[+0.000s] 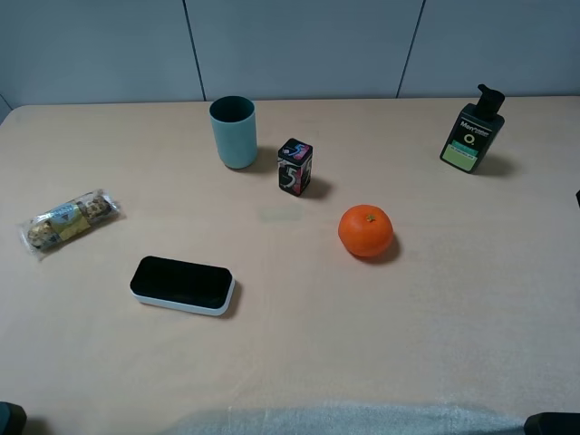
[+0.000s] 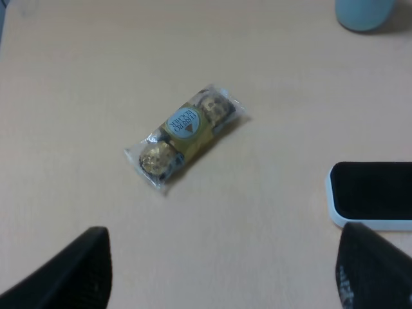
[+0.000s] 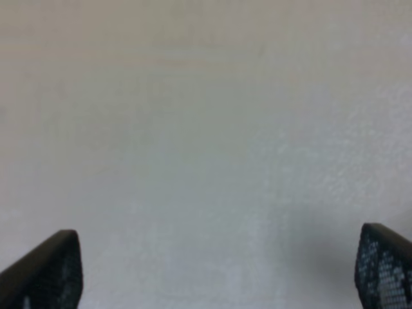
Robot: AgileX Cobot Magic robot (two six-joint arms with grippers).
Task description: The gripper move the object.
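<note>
The object, a small black box with a pink, white and teal "5" (image 1: 294, 168), stands upright near the middle of the table, right of a teal cup. It shows in neither wrist view. My left gripper (image 2: 225, 283) is open and empty, hovering over the table's left side near a chocolate packet. My right gripper (image 3: 215, 280) is open and empty over bare pale surface. In the high view only dark bits of the arms show, at the bottom left corner (image 1: 11, 420) and the bottom right corner (image 1: 553, 423), far from the box.
A teal cup (image 1: 233, 131) stands left of the box. An orange (image 1: 366, 230) lies front right of it. A black-and-green pump bottle (image 1: 471, 131) is at the back right. A chocolate packet (image 1: 68, 222) (image 2: 187, 135) and a flat black-and-white case (image 1: 182, 285) (image 2: 373, 196) lie on the left.
</note>
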